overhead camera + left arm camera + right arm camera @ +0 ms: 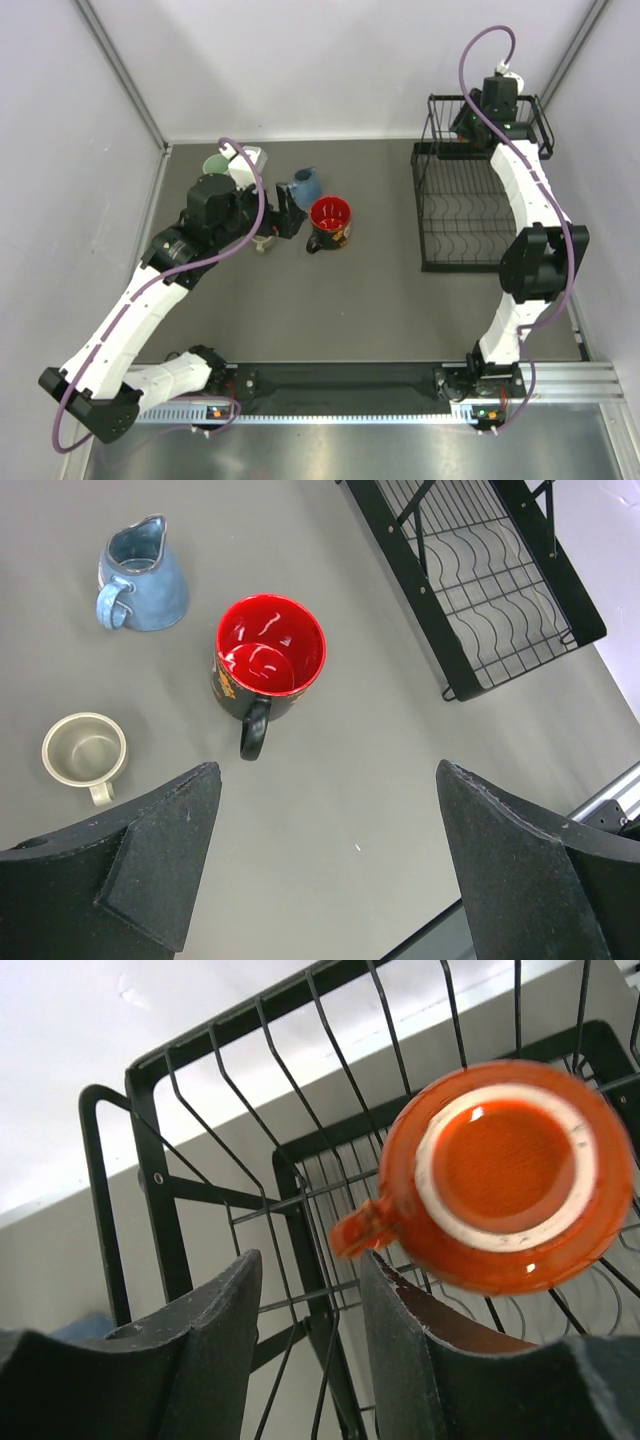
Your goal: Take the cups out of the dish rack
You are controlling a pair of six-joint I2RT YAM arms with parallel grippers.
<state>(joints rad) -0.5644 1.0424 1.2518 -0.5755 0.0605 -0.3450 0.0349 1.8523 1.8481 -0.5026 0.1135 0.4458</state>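
Inside dish rack (148, 1165), orange mug (505, 1170) at right gripper (310, 1258)

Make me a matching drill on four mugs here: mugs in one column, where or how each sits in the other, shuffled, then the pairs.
Things:
1. blue mug
2. black mug with red inside
3. small beige mug
4. orange mug

Place or look:
A. in the dish rack, handle by the right gripper
B. on the table, the mug nearest the rack
C. on the table, rim pinched into a spout
D. on the table, pale inside and out

Pairs: 1-C, 2-B, 3-D, 4-A
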